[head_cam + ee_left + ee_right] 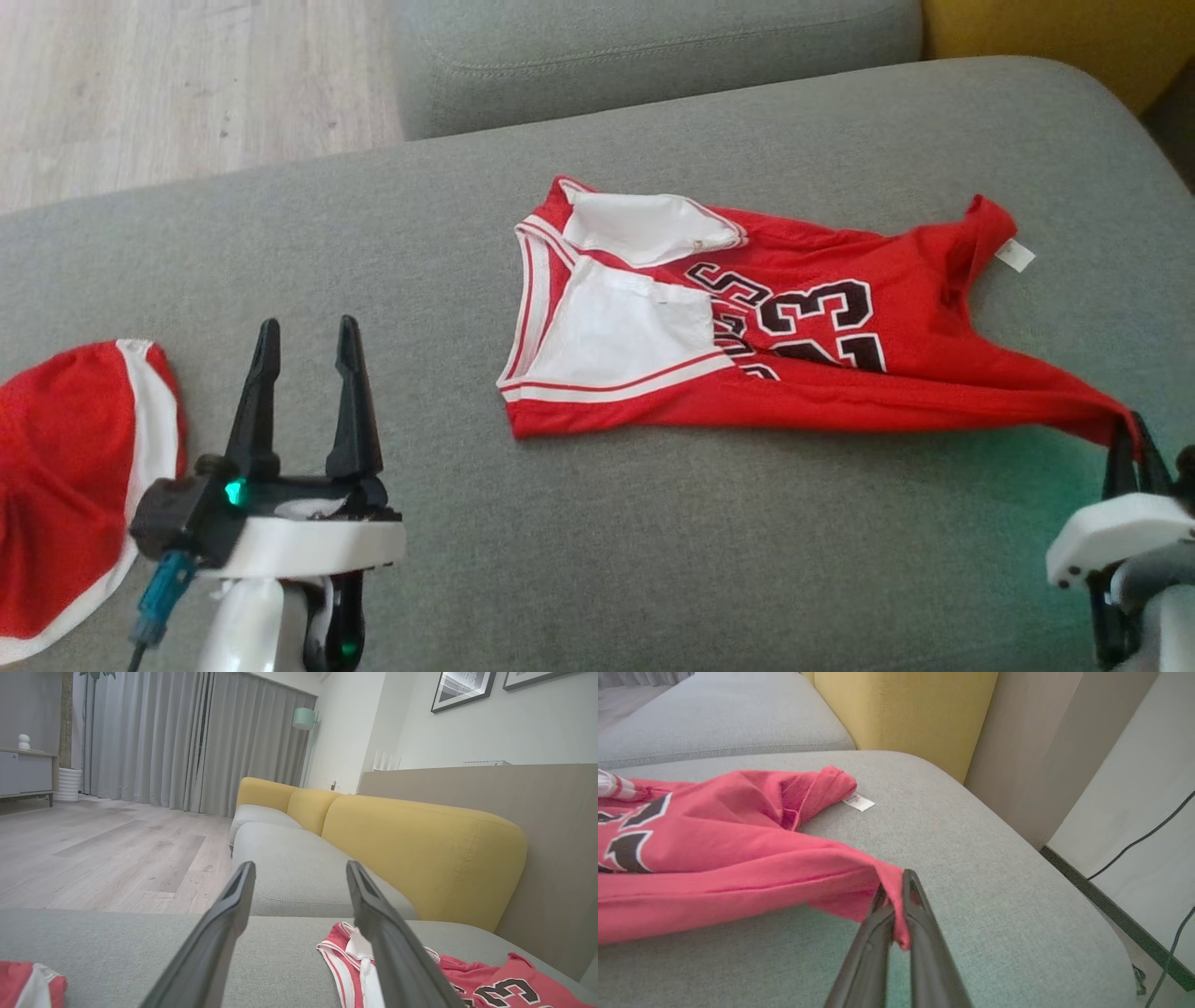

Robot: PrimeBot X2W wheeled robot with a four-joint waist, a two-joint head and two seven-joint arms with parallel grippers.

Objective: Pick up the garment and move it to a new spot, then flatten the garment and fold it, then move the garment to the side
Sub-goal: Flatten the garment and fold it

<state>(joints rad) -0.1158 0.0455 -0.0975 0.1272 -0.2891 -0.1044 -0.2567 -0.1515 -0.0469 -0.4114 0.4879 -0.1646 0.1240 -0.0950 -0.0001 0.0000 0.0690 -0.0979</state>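
The garment [803, 327] is a red basketball jersey with white trim and the number 23, lying crumpled across the grey sofa seat [653, 541]. My right gripper [1131, 431] is shut on its near right corner, and the cloth is drawn out taut toward it. In the right wrist view the red fabric [738, 858] is pinched between the closed fingers of the right gripper [896, 884]. My left gripper [308, 336] stands open over bare cushion, well to the left of the jersey. In the left wrist view the left gripper [301, 870] stands with spread fingers, the jersey [467, 980] low on the right.
A second red and white garment [84, 476] lies at the seat's left edge. Yellow back cushions [411, 854] stand behind the seat, and another grey seat [653, 56] lies beyond. Wooden floor [177, 84] is at the far left. Cables [1148, 840] run along the wall right of the sofa.
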